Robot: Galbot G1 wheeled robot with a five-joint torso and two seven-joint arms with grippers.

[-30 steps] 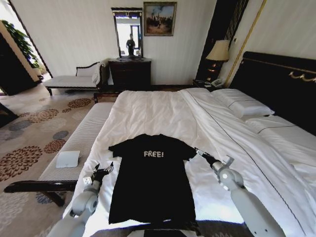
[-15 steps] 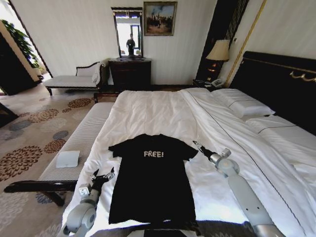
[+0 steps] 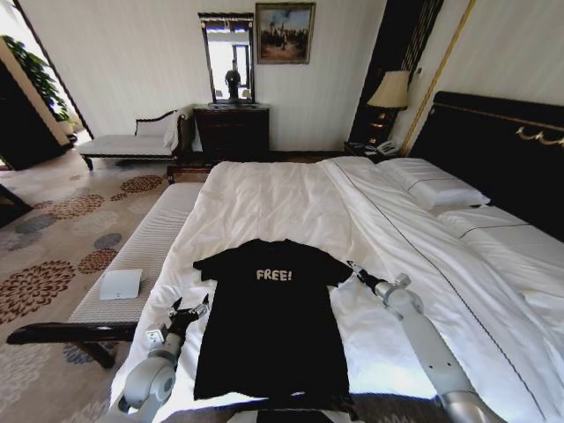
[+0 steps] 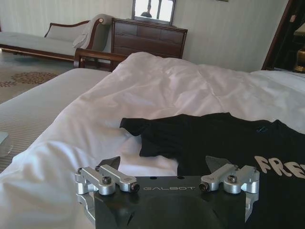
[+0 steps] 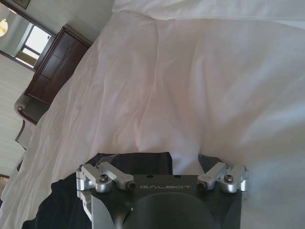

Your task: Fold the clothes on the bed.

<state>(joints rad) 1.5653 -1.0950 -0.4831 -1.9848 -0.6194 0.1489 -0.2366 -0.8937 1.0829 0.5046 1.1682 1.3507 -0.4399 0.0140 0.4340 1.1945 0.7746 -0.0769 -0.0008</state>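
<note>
The clothes are one black T-shirt (image 3: 269, 326) with white "FREE!" lettering, spread flat and face up on the white duvet of the bed (image 3: 291, 198), near its foot end. My left gripper (image 3: 189, 309) is open just off the shirt's left side, below its left sleeve (image 4: 157, 138); in the left wrist view the gripper (image 4: 162, 164) hovers low over the duvet at the shirt's edge. At the tip of the right sleeve my right gripper (image 3: 357, 270) is open, and in the right wrist view that gripper (image 5: 159, 160) has black fabric (image 5: 71, 200) between and below its fingers.
A pale upholstered bench (image 3: 132, 264) runs along the bed's left side with a flat white item (image 3: 121, 284) on it. Pillows (image 3: 432, 189) and the dark headboard (image 3: 493, 141) are at the right. A dresser (image 3: 231, 132) and lamp (image 3: 392, 92) stand by the far wall.
The left arm has risen a little, its gripper staying beside the shirt. The right gripper moved down toward the sleeve. The shirt lies as before.
</note>
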